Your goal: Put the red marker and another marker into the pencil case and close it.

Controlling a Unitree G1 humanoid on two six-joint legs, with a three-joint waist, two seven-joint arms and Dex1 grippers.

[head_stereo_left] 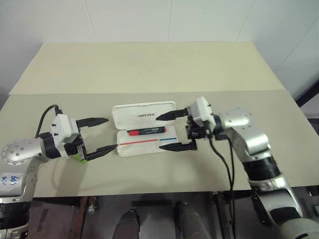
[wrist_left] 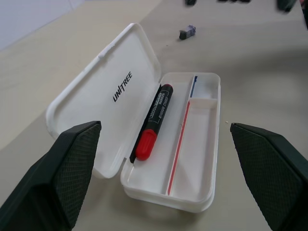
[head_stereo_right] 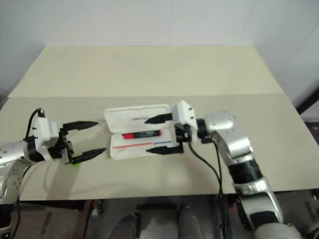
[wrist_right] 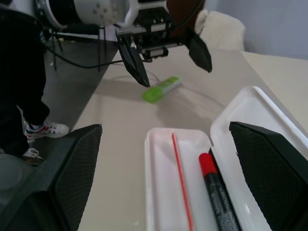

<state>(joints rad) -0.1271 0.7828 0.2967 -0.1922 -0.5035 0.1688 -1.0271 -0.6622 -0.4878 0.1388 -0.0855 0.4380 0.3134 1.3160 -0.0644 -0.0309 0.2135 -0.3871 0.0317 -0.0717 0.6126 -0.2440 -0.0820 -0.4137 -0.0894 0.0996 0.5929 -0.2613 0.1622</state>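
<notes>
The white pencil case lies open mid-table, its lid folded back and its tray toward me. The red marker rests inside the tray along the hinge, red cap to the left. My right gripper is open just above the case's right end, one finger over the lid and one over the tray's front edge, holding nothing. Left of the case, my left gripper is open and empty, pointing at the case. The lime-green marker lies on the table beneath the left gripper.
A small grey-purple object sits on the table beyond the case's far end. A seam crosses the table behind the case. A person's legs and sneakers stand by the table's near edge.
</notes>
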